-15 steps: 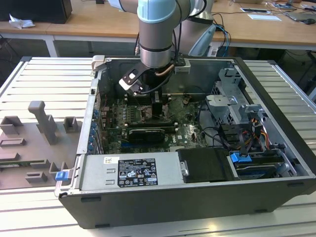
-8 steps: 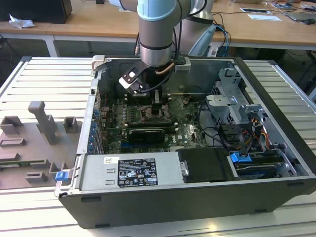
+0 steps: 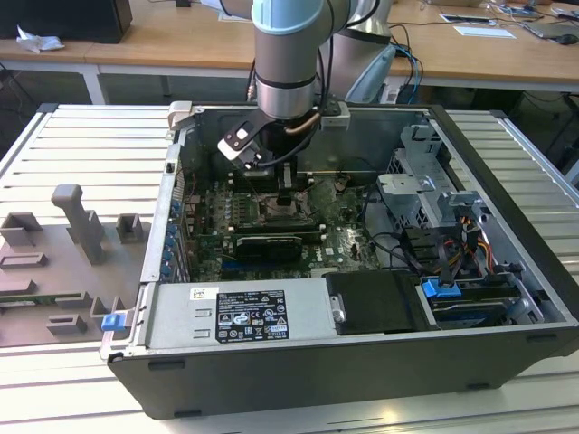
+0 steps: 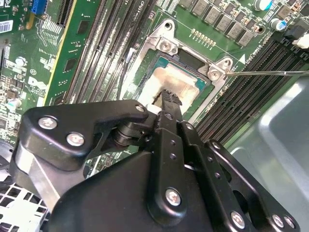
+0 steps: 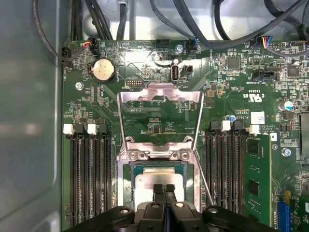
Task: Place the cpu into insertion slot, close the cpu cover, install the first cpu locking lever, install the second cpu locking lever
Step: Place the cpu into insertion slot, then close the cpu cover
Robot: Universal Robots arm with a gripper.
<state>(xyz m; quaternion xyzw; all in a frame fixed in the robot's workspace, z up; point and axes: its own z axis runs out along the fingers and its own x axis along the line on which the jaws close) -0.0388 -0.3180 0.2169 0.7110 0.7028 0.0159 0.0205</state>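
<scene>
wrist views close above insertion slot (image 5: 122, 186) (image 4: 212, 72)

Open cpu cover (image 5: 159, 92) beside insertion slot (image 5: 159, 167), memory slots (image 5: 89, 179) either side.

Open PC case (image 3: 534, 244) on slatted table (image 3: 72, 145); green motherboard (image 5: 241, 92) under the tool (image 5: 163, 187), black memory slots (image 5: 89, 174) flanking the tool on both sides. Coin cell (image 5: 103, 70) and black cables (image 5: 203, 24) lie further out beyond its tips. Labelled power supply (image 3: 240, 316) and drive cage (image 3: 425, 185) sit in the case clear of the tool; grey fixture blocks (image 3: 77, 226) stand on the table outside the case, well apart from it.
</scene>
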